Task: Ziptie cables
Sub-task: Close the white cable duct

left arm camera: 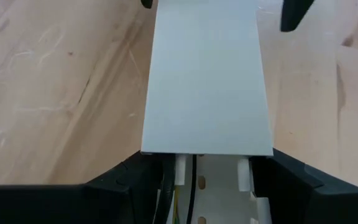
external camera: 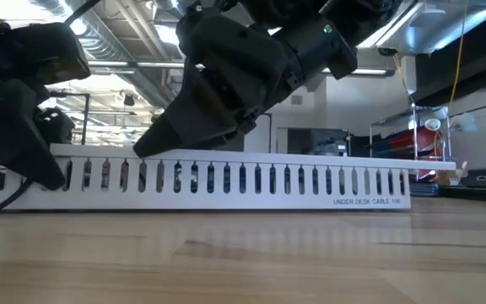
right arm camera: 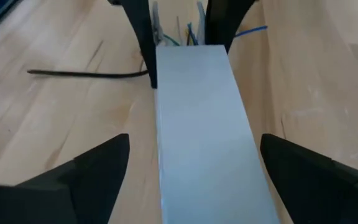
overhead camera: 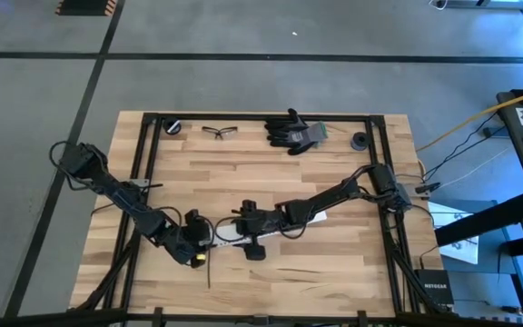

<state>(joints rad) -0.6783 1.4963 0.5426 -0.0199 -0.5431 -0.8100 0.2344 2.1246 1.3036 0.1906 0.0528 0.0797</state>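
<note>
The right gripper (right arm camera: 191,174) straddles the long white slotted plastic rail (right arm camera: 201,124), fingers spread clear of both edges. The left gripper (left arm camera: 197,180) clamps its far end, where thin dark cables (left arm camera: 192,180) emerge. Bare wooden bench (right arm camera: 316,81) flanks both sides.

Black gloves (overhead camera: 296,132), safety glasses (overhead camera: 219,132) and a tape roll (overhead camera: 172,126) are lying along the wooden table's (overhead camera: 243,182) upper edge.

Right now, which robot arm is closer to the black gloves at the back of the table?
The right. The black gloves lie far from both grippers; the right gripper sits nearly below them, the left gripper farther aside.
</note>
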